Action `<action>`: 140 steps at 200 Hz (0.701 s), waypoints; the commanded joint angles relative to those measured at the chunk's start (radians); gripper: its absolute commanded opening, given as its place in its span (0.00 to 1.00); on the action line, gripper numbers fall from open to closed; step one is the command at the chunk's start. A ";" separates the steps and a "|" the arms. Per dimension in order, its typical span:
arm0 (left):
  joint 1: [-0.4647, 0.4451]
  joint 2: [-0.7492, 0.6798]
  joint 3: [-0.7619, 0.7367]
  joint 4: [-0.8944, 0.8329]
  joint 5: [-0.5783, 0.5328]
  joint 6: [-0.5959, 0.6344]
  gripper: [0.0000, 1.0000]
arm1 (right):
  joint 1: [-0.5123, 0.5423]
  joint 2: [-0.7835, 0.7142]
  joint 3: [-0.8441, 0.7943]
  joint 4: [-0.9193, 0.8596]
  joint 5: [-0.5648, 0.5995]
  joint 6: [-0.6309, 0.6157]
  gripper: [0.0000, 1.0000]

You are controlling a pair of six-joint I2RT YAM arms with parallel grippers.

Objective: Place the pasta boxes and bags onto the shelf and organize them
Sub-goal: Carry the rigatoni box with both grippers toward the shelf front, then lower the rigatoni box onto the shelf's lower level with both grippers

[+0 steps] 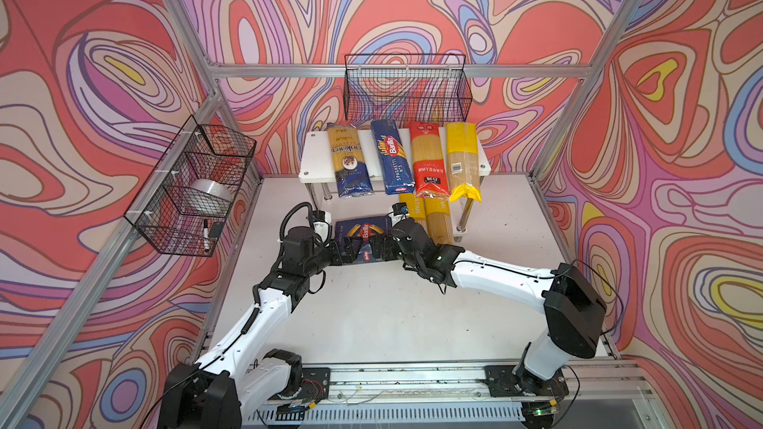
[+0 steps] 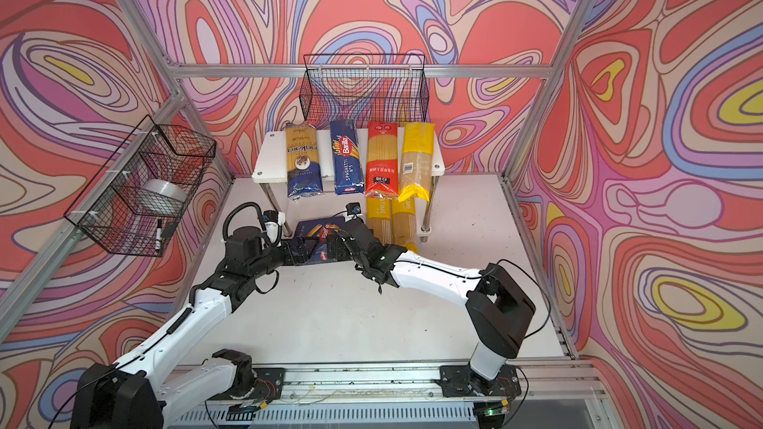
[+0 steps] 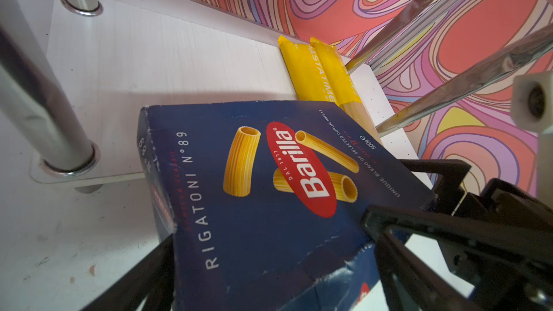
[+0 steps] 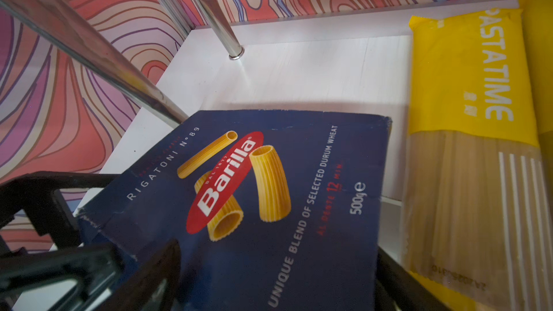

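The bench (image 1: 371, 315) spreads out in front of the shelf (image 1: 316, 158), which shows in both top views. The left arm (image 1: 264, 307) and right arm (image 1: 495, 272) reach in from either side and meet just before the shelf's lower board (image 3: 179, 55).

Between them is the rigatoni box (image 3: 269, 219), face up and tilted. Its far end lies over the front edge of the shelf's lower board. Whether it rests there cannot be told. Its near end is raised off the bench, outside the shelf.

The left jaws stand wide and straddle the box's near end. The right jaws are spread just as wide and clamp the same end from the other side.

On the shelf's top board four packs lie side by side, all overhanging its front edge: the ankara bag (image 1: 349, 158), spaghetti box (image 1: 391, 158), red bag (image 1: 427, 163) and yellow bag (image 1: 462, 158).

A pair of PASTATIME bags (image 4: 466, 85) lies on the lower board, at the shelf's end on the right arm's side, just beside the rigatoni box.
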 commanded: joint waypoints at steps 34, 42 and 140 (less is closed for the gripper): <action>-0.040 0.075 0.097 0.201 0.182 0.058 1.00 | 0.022 0.081 0.077 0.183 -0.206 -0.040 0.95; -0.040 0.077 0.099 0.202 0.175 0.061 1.00 | 0.021 0.081 0.081 0.187 -0.205 -0.044 0.95; -0.041 0.052 0.142 0.251 0.232 0.001 1.00 | 0.021 -0.025 0.058 0.251 -0.255 -0.044 0.94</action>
